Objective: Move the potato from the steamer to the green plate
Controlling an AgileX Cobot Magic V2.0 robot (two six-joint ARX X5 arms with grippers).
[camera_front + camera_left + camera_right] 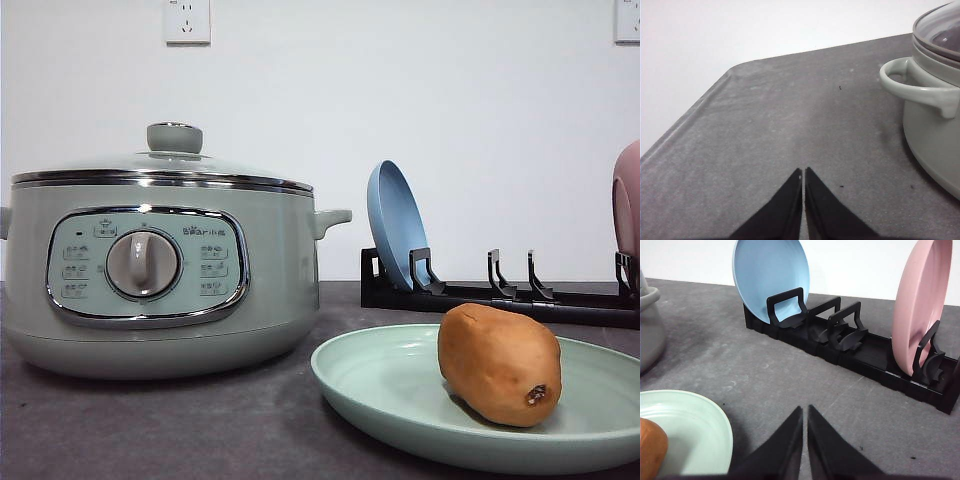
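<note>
1. Above the grey desk, the left tool hung with fingers pressed together, gripping nothing, near the steamer, whose lid was on.
2. Likewise pinched together, the right tool hovered empty beside the green plate.
3. On that plate lay the potato, before the black rack holding a blue plate and a pink plate.

Front cam: low, table level, faces fwd; steamer at 9 o'clock, close.
L wrist: looks down-fwd; shares steamer.
R wrist: shares green plate, rack.
</note>
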